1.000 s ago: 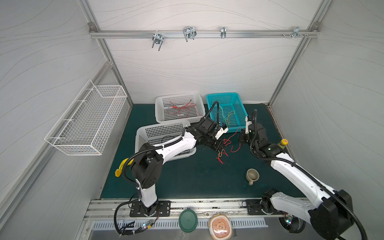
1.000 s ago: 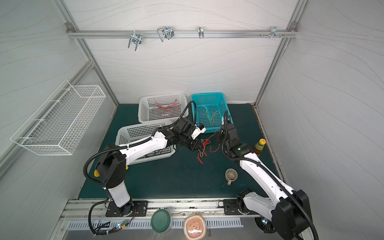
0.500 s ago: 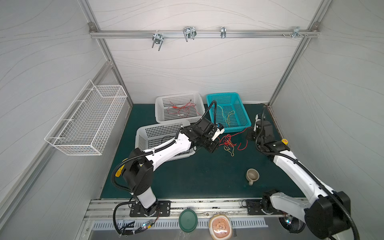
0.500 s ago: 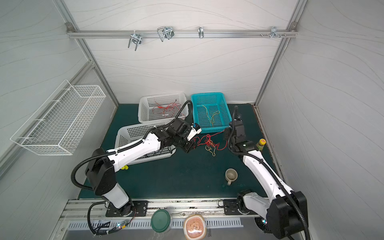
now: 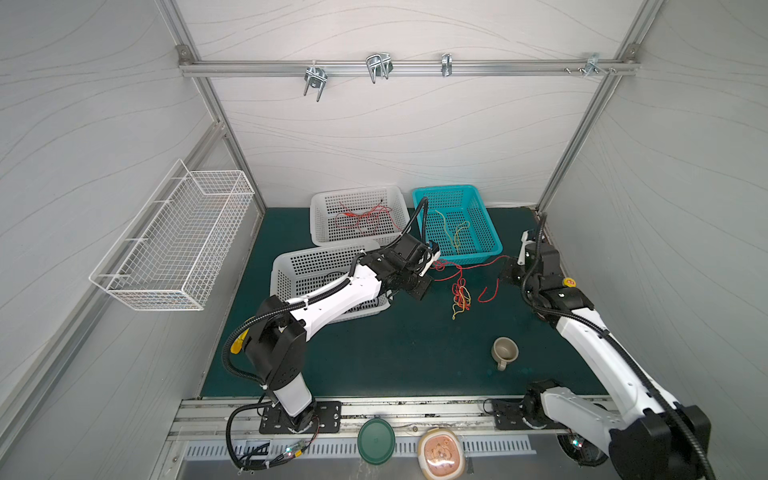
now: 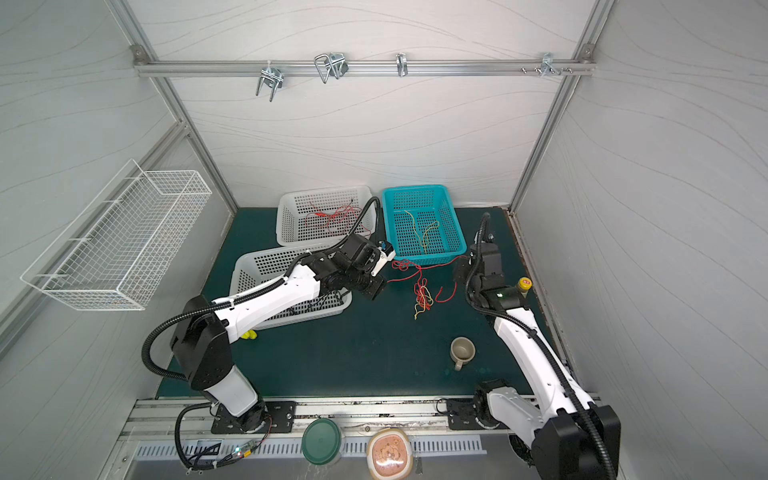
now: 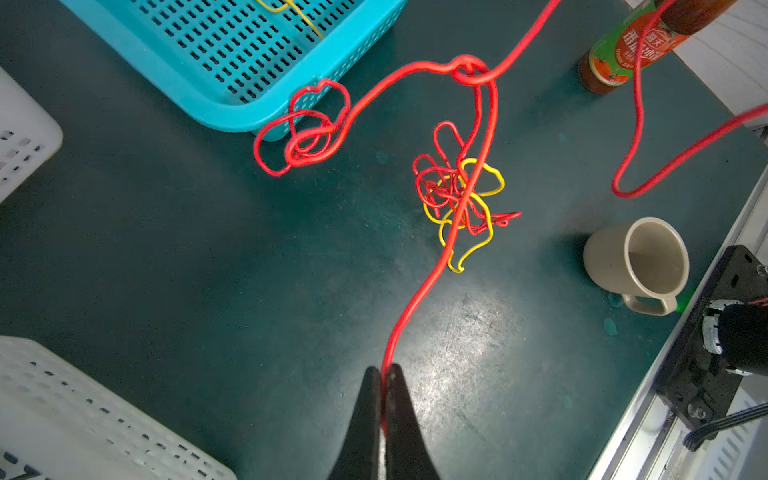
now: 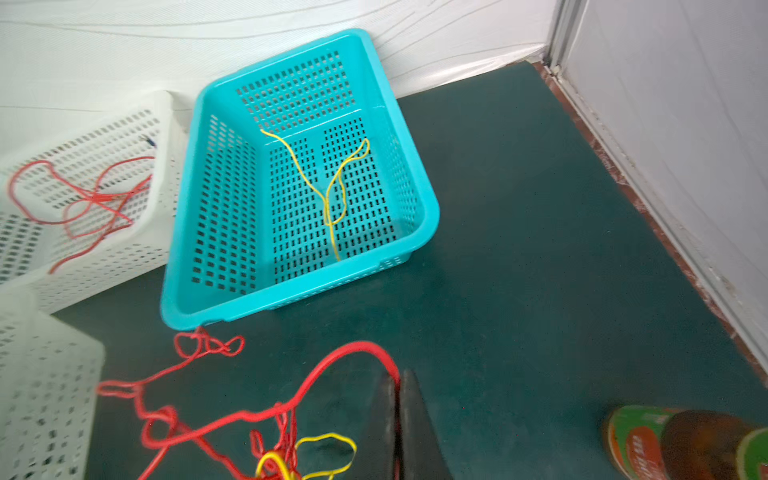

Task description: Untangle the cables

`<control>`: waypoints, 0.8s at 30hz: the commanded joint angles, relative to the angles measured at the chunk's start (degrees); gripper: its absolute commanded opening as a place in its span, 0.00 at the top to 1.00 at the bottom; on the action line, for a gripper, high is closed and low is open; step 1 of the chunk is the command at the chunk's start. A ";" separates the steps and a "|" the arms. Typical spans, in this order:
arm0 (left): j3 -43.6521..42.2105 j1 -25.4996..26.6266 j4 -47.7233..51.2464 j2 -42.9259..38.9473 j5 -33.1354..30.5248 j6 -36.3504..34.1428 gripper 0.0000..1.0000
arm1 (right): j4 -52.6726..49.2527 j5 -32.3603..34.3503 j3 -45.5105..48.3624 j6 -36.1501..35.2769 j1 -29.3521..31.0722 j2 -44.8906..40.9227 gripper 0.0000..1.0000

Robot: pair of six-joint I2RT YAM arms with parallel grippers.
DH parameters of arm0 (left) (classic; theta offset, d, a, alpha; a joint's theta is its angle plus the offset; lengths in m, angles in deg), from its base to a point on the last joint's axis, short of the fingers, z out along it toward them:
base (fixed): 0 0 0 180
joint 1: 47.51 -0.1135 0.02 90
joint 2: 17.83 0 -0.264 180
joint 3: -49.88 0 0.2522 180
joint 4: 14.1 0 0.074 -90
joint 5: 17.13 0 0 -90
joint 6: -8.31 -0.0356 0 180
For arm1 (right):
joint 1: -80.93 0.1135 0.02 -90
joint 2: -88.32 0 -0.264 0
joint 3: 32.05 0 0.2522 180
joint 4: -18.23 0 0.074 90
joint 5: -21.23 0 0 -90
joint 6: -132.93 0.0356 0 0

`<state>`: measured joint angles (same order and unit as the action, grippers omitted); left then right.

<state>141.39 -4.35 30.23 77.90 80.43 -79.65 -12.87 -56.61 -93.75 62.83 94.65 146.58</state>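
The left pincer (image 7: pixel 385 368) is clenched on a red wire of the cables (image 7: pixel 457 195). The wire goes in between its two black fingers, which stand pressed together. From the tips this wire runs forward to a knot of red and yellow loops ahead of the pincer, then on to a smaller red knot higher on the same strand.

The right pincer (image 8: pixel 398 376) is also clenched, with a red wire entering between its fingers at the tips. This wire bends away in an arc and goes down to the same red and yellow bundle, which is beside this pincer.

In both top views the bundle is between the two pincers, over the green desk (image 5: pixel 374 353). I cannot tell if it rests on the desk or hangs just above it.

A teal basket (image 8: pixel 428 216) stands just beyond the tips of the right pincer, and a yellow wire lies inside it. A beige mug (image 7: pixel 636 257) stands on the desk, well apart from the left pincer.
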 commanded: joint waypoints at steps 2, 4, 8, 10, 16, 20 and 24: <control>1.61 -0.49 0.70 1.62 2.60 1.68 1.00 | 2.00 -8.77 0.33 2.20 -0.84 -2.40 1.00; 1.69 -0.43 -0.74 2.06 4.93 2.26 1.00 | 1.85 -11.80 0.55 2.94 -0.88 -2.78 1.00; 2.17 0.58 -3.53 2.78 7.53 2.94 1.00 | 1.99 -17.64 0.56 5.45 -0.79 -2.72 1.00; 2.79 0.97 -4.38 3.45 8.46 3.33 1.00 | 3.09 -20.20 0.83 6.85 -0.49 -2.56 1.00; 3.71 1.32 -9.71 5.55 12.48 6.75 1.00 | 5.37 -22.71 1.01 8.75 2.74 -1.25 1.00; 4.40 1.42 -12.60 7.05 14.48 8.45 1.00 | 6.18 -22.55 0.53 8.69 6.18 1.02 1.00; 4.86 1.45 -12.46 7.89 14.77 8.77 1.00 | 6.16 -20.89 0.22 8.49 7.92 2.90 1.00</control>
<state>143.10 -3.21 21.49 84.89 93.17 -71.95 -7.98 -77.64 -93.14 70.61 101.66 148.72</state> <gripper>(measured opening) 0.047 0.049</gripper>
